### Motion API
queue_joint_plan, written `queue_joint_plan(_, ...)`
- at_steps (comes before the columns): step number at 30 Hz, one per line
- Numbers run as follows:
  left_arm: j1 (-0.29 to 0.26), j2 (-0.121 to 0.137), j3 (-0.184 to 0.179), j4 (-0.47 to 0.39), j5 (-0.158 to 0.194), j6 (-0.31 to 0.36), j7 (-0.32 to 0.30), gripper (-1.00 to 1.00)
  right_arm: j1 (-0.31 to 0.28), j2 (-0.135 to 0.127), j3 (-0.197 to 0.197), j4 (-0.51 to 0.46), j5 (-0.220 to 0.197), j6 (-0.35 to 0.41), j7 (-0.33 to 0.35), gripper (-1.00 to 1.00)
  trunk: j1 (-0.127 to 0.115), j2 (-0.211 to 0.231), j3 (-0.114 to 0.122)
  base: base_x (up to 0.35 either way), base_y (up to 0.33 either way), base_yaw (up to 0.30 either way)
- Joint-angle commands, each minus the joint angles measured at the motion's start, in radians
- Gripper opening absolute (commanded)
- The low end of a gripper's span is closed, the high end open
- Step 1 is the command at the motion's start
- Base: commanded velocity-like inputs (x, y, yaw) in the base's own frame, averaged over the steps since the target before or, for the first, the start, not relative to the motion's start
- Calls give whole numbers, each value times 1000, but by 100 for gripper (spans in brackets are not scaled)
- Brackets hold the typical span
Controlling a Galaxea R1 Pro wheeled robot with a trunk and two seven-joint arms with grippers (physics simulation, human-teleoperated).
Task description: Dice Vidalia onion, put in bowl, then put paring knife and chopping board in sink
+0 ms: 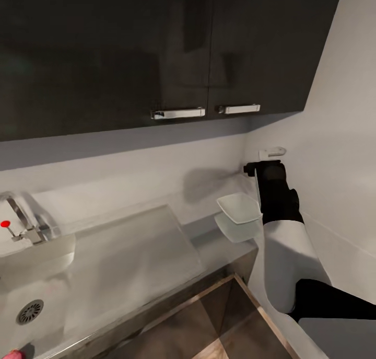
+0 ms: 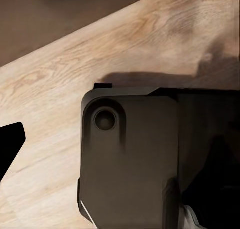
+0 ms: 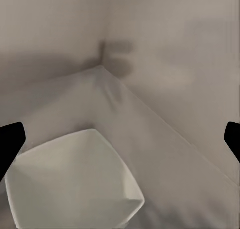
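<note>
Raised over the corner end of the countertop (image 1: 219, 249), right arm stretched forward with the right gripper (image 1: 262, 166) hanging above and just beyond the bowl (image 1: 239, 208). Seen through the right wrist camera as 2 dark fingertips (image 3: 11, 144) set wide apart at opposite edges, nothing between them, bowl (image 3: 75, 184) lying below and empty. Probably positioned so for a look at the bowl's spot near the wall. Off to the left, the sink (image 1: 36, 275) with its round drain (image 1: 30, 311), the faucet (image 1: 23, 218) with red knob, and the flat drainboard (image 1: 130, 244) between basin and bowl. At the sink's near rim, a small pinkish shape (image 1: 14, 355), too cropped to identify. Left gripper: 1 fingertip (image 2: 10, 144) over wooden floor (image 2: 75, 64) beside the robot's dark base (image 2: 135, 159); state impossible to tell.
</note>
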Motion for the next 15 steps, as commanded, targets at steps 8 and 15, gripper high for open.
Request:
queue_joint_plan(8,0,0,1,4,3,-1,0,100,-1,1,-2,2,0,4,2,100,1,-2,-2,130,-1,0)
queue_joint_plan(15,0,0,1,4,3,-1,0,100,0,1,-3,4,-1,4,4,100,1,-2,-2,9,0,0)
